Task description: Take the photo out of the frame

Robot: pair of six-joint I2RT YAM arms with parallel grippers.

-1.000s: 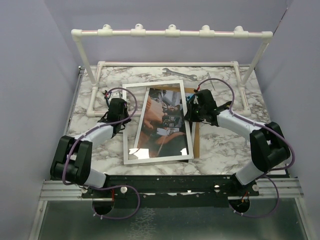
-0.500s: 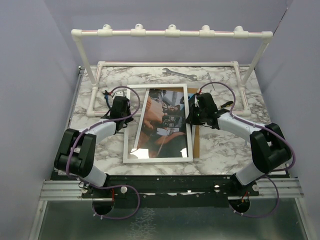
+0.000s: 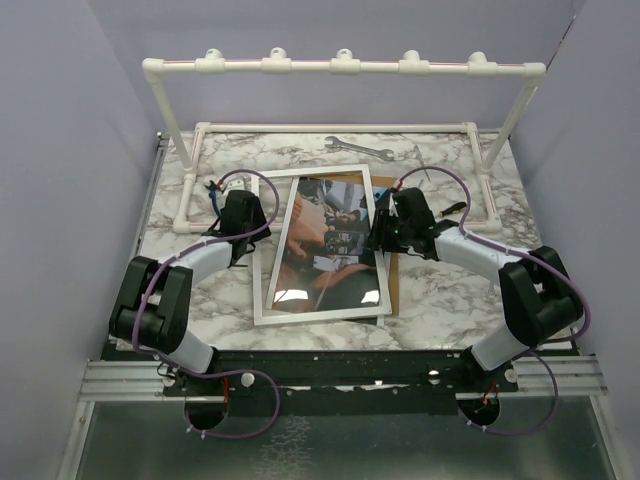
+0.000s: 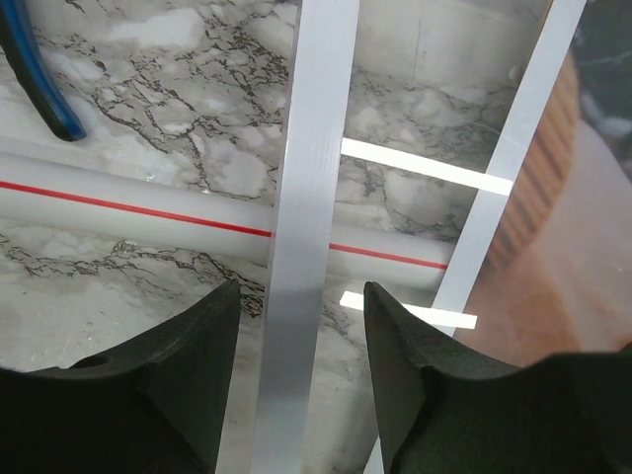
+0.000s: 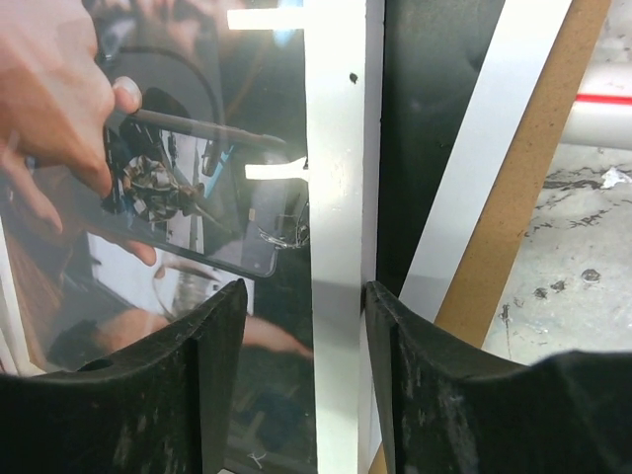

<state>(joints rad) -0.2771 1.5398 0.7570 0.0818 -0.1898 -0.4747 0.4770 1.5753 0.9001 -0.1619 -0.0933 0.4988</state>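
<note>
The frame (image 3: 320,316), white-bordered with a glossy glass front, lies across the rack's front base pipe between both arms. Through the glass shows the photo (image 3: 325,240), a dark reddish-brown scene with hands. My left gripper (image 3: 255,215) stands open astride the frame's left bar (image 4: 306,247), with a gap on each side of the bar. My right gripper (image 3: 380,225) is open astride the right bar (image 5: 336,247); its outer finger (image 5: 415,375) touches the bar's edge, and the inner one hangs over the photo (image 5: 148,178). A brown backing board (image 3: 391,275) sticks out beyond the frame's right side.
A white pipe rack (image 3: 340,66) spans the back, its base pipes (image 3: 330,127) lying on the table; one pipe with a red line (image 4: 128,212) runs just past the left gripper. A wrench (image 3: 358,147) lies at the back. A blue-handled tool (image 4: 39,89) lies at the left.
Both grippers have opened and let go of the frame's side bars. The frame has shifted slightly to the right.
</note>
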